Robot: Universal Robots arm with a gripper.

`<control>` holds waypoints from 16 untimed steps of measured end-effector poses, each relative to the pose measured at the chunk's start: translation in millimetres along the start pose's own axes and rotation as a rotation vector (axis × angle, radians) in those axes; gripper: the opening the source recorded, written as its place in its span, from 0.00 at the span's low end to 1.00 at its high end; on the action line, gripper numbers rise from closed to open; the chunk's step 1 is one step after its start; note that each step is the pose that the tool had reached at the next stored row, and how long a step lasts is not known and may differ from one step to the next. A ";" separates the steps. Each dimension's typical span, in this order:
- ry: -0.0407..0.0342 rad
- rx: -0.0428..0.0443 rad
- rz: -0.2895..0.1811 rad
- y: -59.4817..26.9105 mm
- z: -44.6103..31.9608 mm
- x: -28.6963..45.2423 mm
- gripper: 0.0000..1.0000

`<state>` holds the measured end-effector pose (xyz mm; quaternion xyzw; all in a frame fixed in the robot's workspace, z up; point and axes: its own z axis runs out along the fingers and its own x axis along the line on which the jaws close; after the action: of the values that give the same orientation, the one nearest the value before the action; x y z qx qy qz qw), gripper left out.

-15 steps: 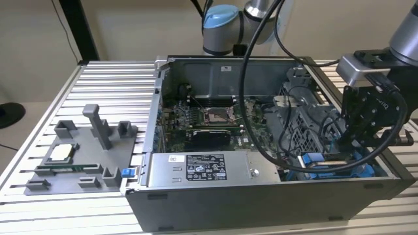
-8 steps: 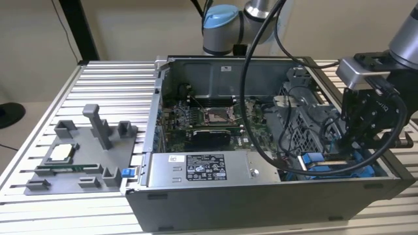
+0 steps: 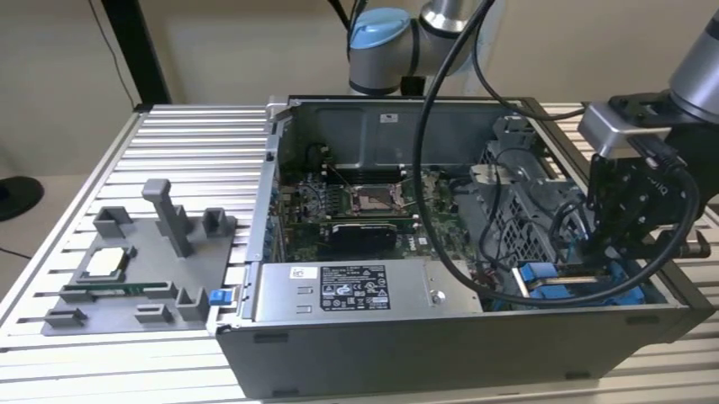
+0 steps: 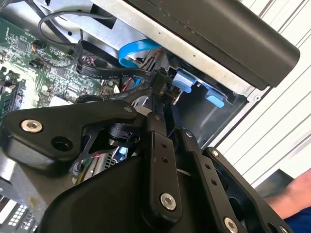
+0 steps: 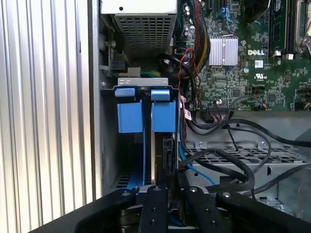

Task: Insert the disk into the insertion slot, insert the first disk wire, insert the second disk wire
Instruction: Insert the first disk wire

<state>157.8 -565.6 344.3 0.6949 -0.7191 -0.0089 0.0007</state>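
Observation:
My gripper [image 3: 601, 268] reaches down into the front corner of the open computer case, at the exterior view's right. The disk's blue carrier [image 5: 163, 115] stands edge-on in the grey metal insertion slot [image 5: 108, 145], beside a second blue carrier [image 5: 130, 115]. The same blue plastic [image 3: 553, 278] appears under the gripper in the exterior view. In the second wrist view the fingertips [image 4: 156, 112] are drawn together on a black wire connector [image 4: 159, 81] just beside the blue tab [image 4: 183, 81]. A black disk wire [image 4: 109, 73] runs from it, and a flat blue disk wire [image 4: 137, 48] loops behind.
The grey power-supply box [image 3: 337, 290] lies along the case's near wall, with the motherboard [image 3: 359, 202] behind it. Black cables [image 5: 228, 160] cross the drive cage. A grey fixture [image 3: 135, 269] sits on the slatted table [image 3: 180, 151]. A person's arm [image 4: 291, 204] is nearby.

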 end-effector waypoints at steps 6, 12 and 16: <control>0.0001 0.0001 0.000 0.0 2.1 0.0 0.00; 0.0000 0.0003 0.000 0.0 3.6 -0.1 0.00; 0.0002 0.0003 0.000 0.0 4.0 -0.2 0.00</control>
<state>157.7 -565.3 340.4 0.6948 -0.7191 -0.0088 0.0006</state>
